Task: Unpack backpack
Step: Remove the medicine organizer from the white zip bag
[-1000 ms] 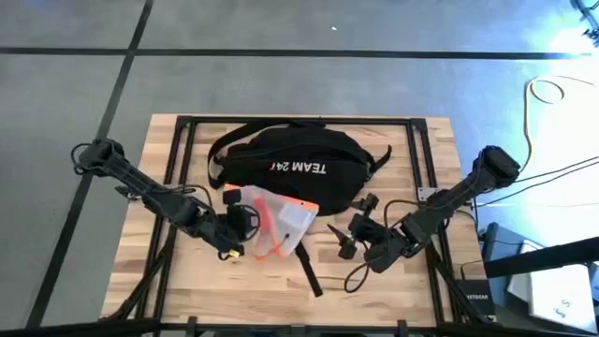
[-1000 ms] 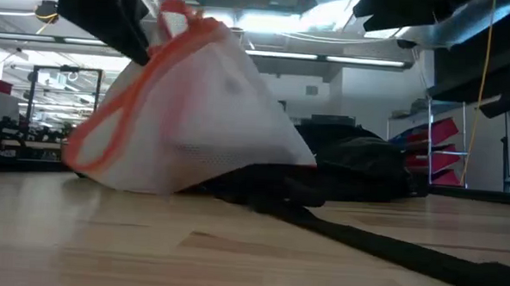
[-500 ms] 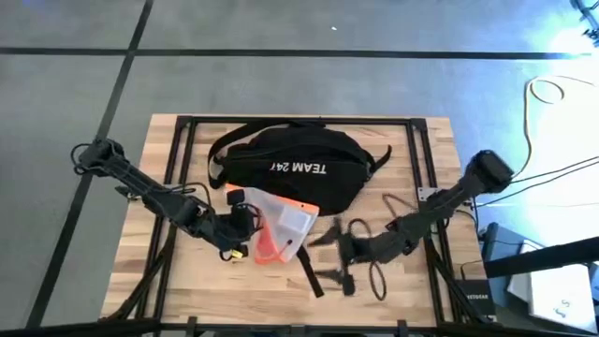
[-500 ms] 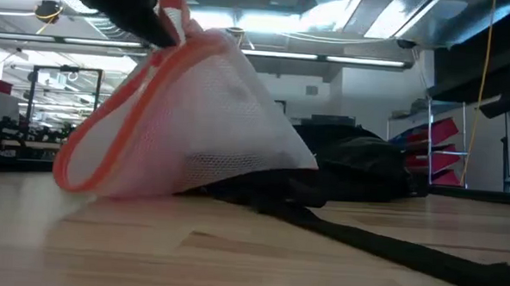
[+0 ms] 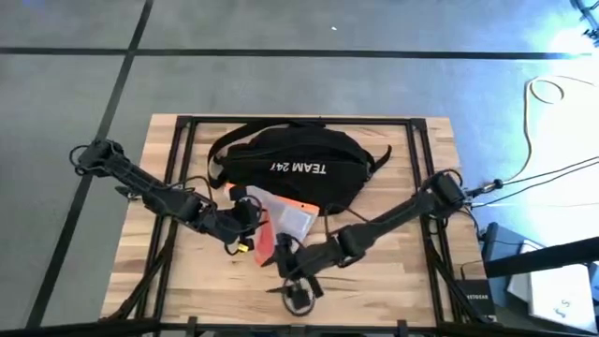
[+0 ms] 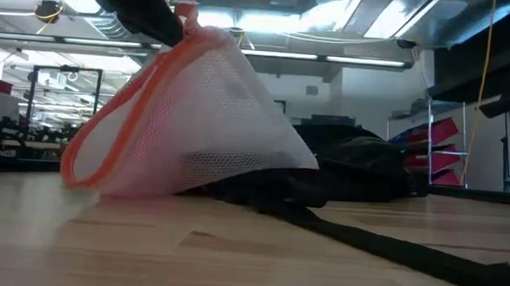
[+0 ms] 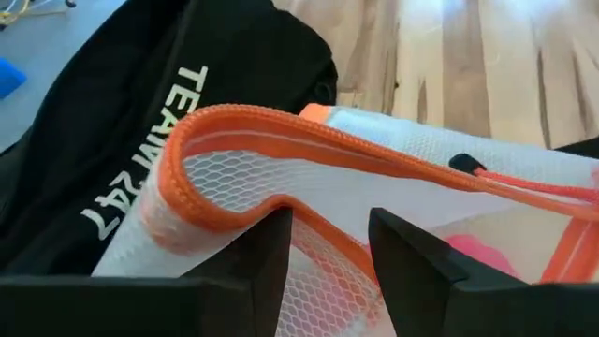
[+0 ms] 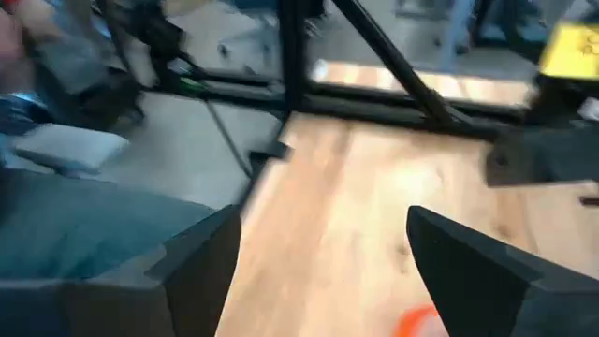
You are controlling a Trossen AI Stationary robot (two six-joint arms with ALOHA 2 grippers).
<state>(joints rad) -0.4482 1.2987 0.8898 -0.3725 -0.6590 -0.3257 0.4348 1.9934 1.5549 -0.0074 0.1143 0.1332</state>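
Both arms low (left gripper point(image 7: 323, 253) partly open around pouch point(image 5: 281, 223) rim)

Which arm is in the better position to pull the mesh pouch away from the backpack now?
Left, probably. The left gripper is partly open around the pouch rim beside the backpack. The right gripper is open and empty near the table's front edge.

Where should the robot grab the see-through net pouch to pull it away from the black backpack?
Probably by the thick orange trim of the mesh pouch, coming from the front edge of the table, the side away from the backpack. The trim is a firm folded rim, and the left gripper already straddles it there; the loose mesh would likely slip.
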